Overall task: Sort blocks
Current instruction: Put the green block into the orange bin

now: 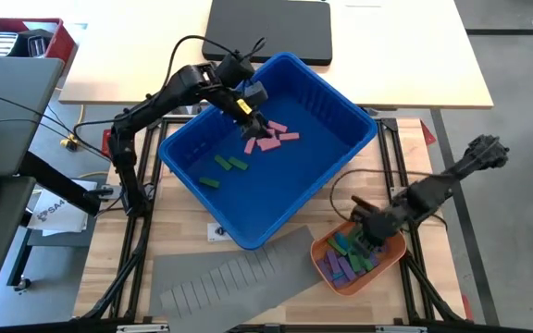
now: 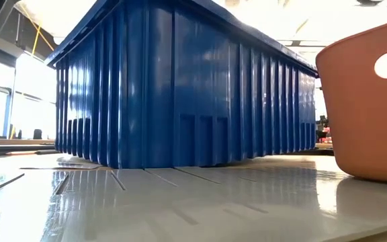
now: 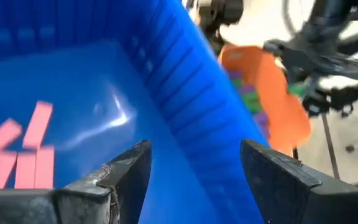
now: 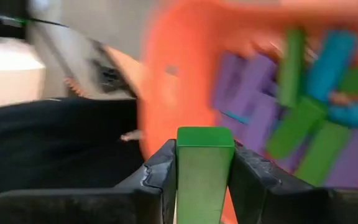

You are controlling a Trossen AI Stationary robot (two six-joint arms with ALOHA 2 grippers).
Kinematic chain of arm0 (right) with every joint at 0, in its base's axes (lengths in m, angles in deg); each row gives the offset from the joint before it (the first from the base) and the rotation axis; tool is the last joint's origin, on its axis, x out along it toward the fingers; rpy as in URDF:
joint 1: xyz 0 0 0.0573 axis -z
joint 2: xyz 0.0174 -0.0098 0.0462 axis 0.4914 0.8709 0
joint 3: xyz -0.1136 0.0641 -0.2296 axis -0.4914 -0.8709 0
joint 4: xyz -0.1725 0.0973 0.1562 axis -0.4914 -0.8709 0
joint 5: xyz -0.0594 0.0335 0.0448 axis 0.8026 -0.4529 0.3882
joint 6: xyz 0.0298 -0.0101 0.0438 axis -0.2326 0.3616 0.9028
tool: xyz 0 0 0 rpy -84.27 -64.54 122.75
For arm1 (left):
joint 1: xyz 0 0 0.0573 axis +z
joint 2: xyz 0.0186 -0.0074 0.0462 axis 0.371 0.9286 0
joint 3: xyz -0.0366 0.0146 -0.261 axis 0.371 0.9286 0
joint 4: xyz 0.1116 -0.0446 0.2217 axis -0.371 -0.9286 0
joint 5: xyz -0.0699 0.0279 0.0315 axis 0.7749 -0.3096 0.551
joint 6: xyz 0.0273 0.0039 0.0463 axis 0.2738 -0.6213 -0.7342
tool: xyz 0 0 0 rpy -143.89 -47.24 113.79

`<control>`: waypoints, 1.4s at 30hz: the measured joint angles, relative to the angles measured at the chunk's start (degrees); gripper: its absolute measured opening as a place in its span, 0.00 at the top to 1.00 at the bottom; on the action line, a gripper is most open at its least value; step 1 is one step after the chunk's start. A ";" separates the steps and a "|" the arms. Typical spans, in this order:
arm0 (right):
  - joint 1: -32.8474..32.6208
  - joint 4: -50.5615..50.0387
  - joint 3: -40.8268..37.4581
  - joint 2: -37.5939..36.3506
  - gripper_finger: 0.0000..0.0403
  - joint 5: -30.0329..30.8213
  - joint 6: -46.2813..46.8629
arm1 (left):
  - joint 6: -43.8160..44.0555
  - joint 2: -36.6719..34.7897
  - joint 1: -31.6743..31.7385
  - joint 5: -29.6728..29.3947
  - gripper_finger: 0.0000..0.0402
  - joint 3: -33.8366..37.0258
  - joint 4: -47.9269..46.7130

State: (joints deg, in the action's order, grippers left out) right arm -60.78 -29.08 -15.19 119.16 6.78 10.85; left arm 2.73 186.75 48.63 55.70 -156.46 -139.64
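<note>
Pink blocks (image 1: 268,139) and green blocks (image 1: 225,166) lie flat on the floor of the blue bin (image 1: 340,92). My left gripper (image 1: 255,120) hangs open high over the bin, well above the pink blocks (image 3: 23,155), with nothing between its fingers (image 3: 129,168). At the near right, the orange tray (image 1: 391,259) holds several purple, green and blue blocks (image 4: 303,106). My right gripper (image 1: 370,233) is at the tray's far-left rim, shut on one green block (image 4: 204,168). My right gripper pinches the green block between its two fingers, which lie on the block's two opposite side faces (image 4: 182,171). The block's square end (image 4: 204,137) sticks out past the fingertips. The fingers slant down toward the tray. The block is clear of the tray and its blocks.
A grey slotted sheet (image 1: 239,273) lies on the table near the front edge, between bin and tray. A black flat case (image 1: 268,28) rests on the white table beyond the bin. In the low view the bin's ribbed wall (image 2: 180,87) and the tray's wall (image 2: 368,101) block everything behind them.
</note>
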 joint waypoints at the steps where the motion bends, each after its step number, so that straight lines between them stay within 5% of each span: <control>1: -1.00 0.58 -2.22 0.15 0.76 -0.04 1.76 | -0.54 -0.41 0.12 -0.18 0.41 0.00 -2.03; 10: -2.51 2.98 -15.42 1.71 0.76 -1.87 8.91 | -8.13 -1.90 0.15 -3.93 0.41 1.96 -19.69; 23: -2.41 5.49 -22.43 1.69 0.69 -1.59 8.88 | -11.51 -1.88 -0.04 -9.01 0.41 22.64 -17.41; 35: -2.41 -1.73 -13.23 1.62 0.61 -0.75 8.85 | -23.96 -1.80 -1.53 -21.03 0.41 32.41 -10.67; 42: -2.41 -17.54 0.14 1.61 0.60 12.90 8.40 | -35.57 -1.47 -1.27 -23.13 0.41 39.50 0.37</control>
State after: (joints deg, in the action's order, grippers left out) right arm -63.19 -46.62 -15.05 120.77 19.67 19.25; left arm -32.84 185.29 47.36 32.57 -116.97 -139.27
